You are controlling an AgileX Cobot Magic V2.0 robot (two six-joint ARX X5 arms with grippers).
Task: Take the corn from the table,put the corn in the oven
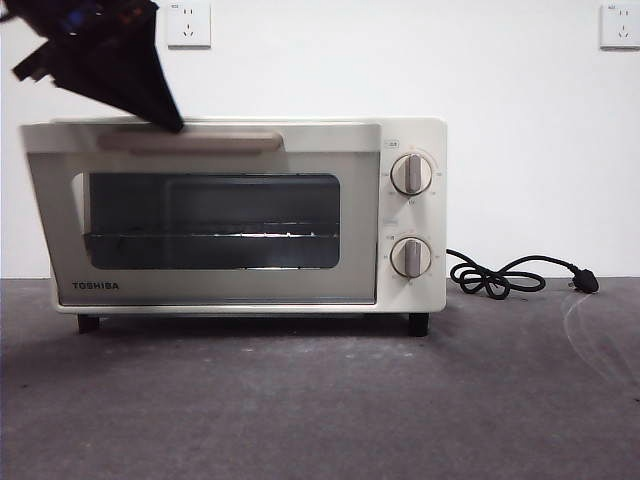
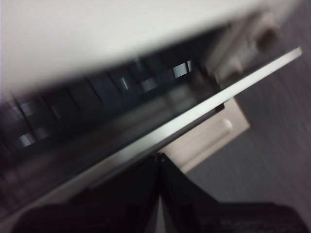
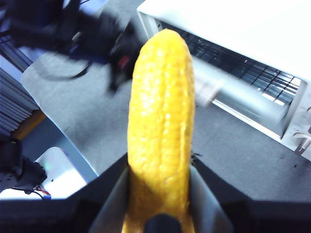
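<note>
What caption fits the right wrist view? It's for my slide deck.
Right gripper holds the corn above the table, facing the oven as its door opens.

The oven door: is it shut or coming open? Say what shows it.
Coming open. The oven door has a gap at its top, the left tool at the handle.

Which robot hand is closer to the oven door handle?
Left. The left gripper is right at the oven door handle, jaws closed. The right gripper is up away from the oven, holding the corn.
</note>
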